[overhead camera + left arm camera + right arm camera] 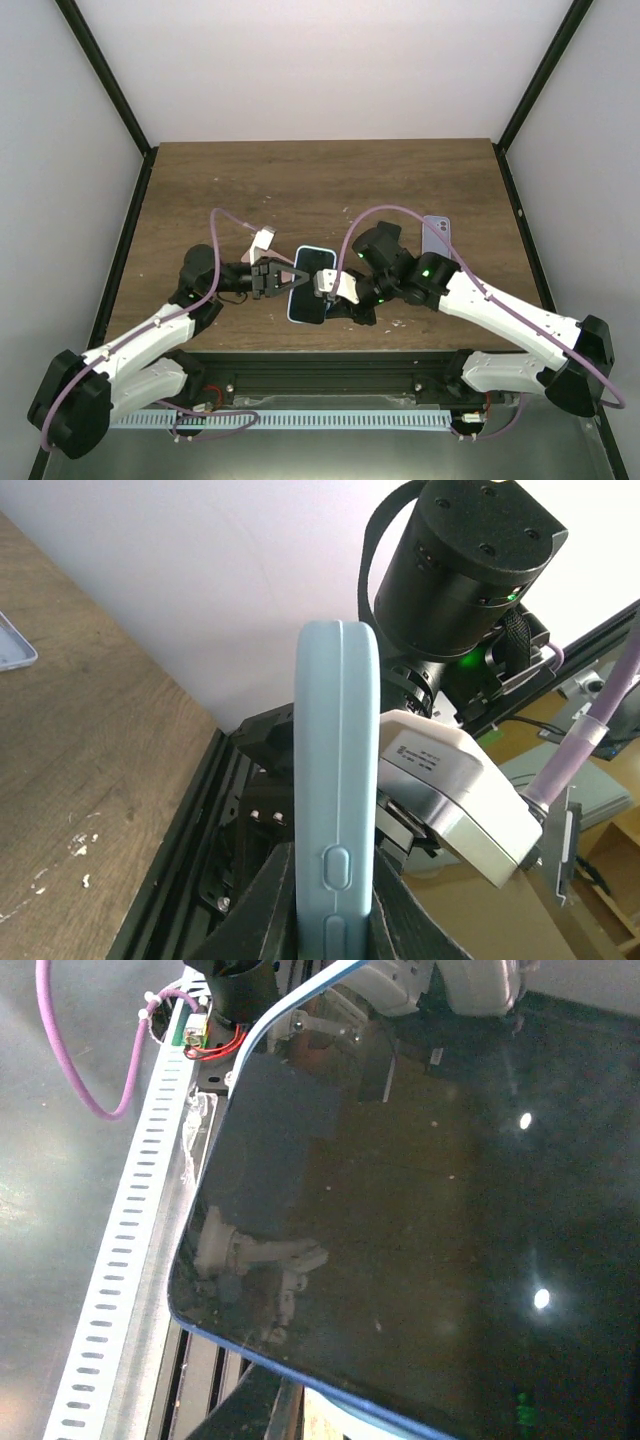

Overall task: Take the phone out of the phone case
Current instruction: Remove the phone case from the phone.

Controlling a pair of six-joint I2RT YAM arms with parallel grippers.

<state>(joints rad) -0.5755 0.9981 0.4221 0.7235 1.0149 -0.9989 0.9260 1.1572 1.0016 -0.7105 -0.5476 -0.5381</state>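
Observation:
The phone, dark screen up, sits in a light blue phone case and is held above the table's near edge between both arms. My left gripper is shut on the case's left long edge. In the left wrist view its dark fingers press both faces below the side buttons. My right gripper is at the right long edge and appears shut on it. The right wrist view is filled by the black screen with its blue rim. One dark finger shows beneath the rim.
A purple phone lies on the wooden table to the right, behind the right arm. A black frame rail and a white slotted cable duct run along the near edge below the held phone.

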